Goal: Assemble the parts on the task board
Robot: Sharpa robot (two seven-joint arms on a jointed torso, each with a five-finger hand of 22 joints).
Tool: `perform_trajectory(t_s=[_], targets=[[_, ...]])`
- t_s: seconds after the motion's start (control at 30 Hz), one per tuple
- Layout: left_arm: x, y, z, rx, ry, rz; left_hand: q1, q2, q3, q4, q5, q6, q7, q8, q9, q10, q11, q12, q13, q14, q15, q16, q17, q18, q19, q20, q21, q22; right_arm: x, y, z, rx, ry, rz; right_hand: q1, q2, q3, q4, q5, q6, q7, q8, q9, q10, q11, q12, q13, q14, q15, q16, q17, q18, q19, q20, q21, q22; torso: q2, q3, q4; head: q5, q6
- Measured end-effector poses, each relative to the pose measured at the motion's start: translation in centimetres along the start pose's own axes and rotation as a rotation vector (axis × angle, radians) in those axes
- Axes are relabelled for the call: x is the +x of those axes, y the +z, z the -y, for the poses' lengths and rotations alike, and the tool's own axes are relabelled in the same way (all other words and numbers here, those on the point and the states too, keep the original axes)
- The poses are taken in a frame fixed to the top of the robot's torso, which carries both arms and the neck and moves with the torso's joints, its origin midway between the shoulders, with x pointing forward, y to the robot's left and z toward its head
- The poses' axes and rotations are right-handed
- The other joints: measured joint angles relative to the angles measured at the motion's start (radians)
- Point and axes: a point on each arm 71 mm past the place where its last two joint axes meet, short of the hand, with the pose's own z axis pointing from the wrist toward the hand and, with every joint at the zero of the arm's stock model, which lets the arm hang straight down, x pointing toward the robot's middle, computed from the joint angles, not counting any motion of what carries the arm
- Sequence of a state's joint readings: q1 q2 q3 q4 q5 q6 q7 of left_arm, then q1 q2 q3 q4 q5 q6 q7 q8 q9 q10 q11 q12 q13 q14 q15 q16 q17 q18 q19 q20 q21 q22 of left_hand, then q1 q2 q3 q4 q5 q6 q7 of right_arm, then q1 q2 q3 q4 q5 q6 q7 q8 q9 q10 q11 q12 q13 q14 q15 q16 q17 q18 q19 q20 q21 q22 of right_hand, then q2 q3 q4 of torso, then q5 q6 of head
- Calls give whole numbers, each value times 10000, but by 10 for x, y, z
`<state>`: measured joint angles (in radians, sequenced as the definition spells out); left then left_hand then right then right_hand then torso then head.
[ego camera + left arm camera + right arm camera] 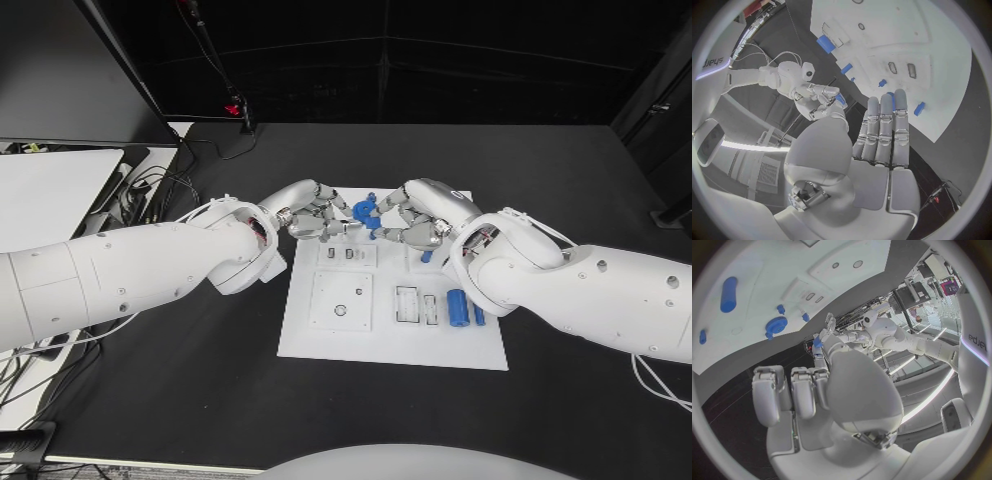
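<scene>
The white task board [325,335] lies mid-table. Both hands meet over its far edge. My right hand [411,222] pinches a small blue part [378,223], which also shows at its fingertips in the left wrist view [840,100]. My left hand [310,215] hovers close beside it with its fingers [882,127] straight and together; whether it touches the part is unclear. A blue gear [366,209] [775,325] stands on the board between the hands. A blue cylinder [457,305] [728,294] and a smaller blue peg [479,313] lie at the board's right side.
Recessed slots [408,305] and a square pocket [343,301] mark the board's middle. Small blue pegs [805,317] stand near the gear. A white sheet [43,195] and cables [152,190] sit at the table's left. A monitor base [231,108] stands at the back.
</scene>
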<state>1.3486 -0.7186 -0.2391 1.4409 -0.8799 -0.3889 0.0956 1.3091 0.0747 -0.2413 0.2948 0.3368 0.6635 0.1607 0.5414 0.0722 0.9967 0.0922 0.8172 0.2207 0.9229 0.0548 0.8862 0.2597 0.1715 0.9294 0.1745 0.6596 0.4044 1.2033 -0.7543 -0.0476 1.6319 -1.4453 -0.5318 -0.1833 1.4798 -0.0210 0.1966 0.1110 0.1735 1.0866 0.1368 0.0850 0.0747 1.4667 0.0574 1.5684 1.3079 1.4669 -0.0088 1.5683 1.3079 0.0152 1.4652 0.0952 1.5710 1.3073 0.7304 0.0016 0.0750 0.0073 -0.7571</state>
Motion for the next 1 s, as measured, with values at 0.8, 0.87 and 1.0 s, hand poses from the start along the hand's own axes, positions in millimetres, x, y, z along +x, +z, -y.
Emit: perform_trajectory(t_s=[0.8,0.87,1.0], targets=[[3,3,-1,-209,153,-293,-1670,109,-622,2,-507,1319,-100,-1327,35,200,-50,-304,456,199,-51,-405,450,-1,-40,-35,115,288,8,6,2,206,-861,-446,23,-26,-2,1,-2,-15,11,2,0,0,-1,0,0,0,-1,0,-2,0,0,-1,0,0,3,4,7,-120,-56],[3,4,-1,-210,160,-312,-1625,145,-565,-55,-507,1339,-79,-1443,38,200,-50,-332,492,199,-51,-435,486,-1,-77,-71,115,303,9,5,1,182,-877,-444,23,-26,18,-18,-2,-14,9,2,0,0,-1,0,0,0,-1,0,-2,0,28,27,0,0,3,5,7,-124,-56],[5,6,0,-243,172,-379,-1122,149,-425,-45,-500,1393,-101,-1657,54,200,-50,-399,563,199,-51,-535,555,-1,-76,-71,115,326,8,5,0,134,-889,-395,23,-26,25,-26,-3,6,-19,1,0,0,-1,0,0,0,-1,0,-3,0,35,35,1,0,4,8,7,-125,-57]])
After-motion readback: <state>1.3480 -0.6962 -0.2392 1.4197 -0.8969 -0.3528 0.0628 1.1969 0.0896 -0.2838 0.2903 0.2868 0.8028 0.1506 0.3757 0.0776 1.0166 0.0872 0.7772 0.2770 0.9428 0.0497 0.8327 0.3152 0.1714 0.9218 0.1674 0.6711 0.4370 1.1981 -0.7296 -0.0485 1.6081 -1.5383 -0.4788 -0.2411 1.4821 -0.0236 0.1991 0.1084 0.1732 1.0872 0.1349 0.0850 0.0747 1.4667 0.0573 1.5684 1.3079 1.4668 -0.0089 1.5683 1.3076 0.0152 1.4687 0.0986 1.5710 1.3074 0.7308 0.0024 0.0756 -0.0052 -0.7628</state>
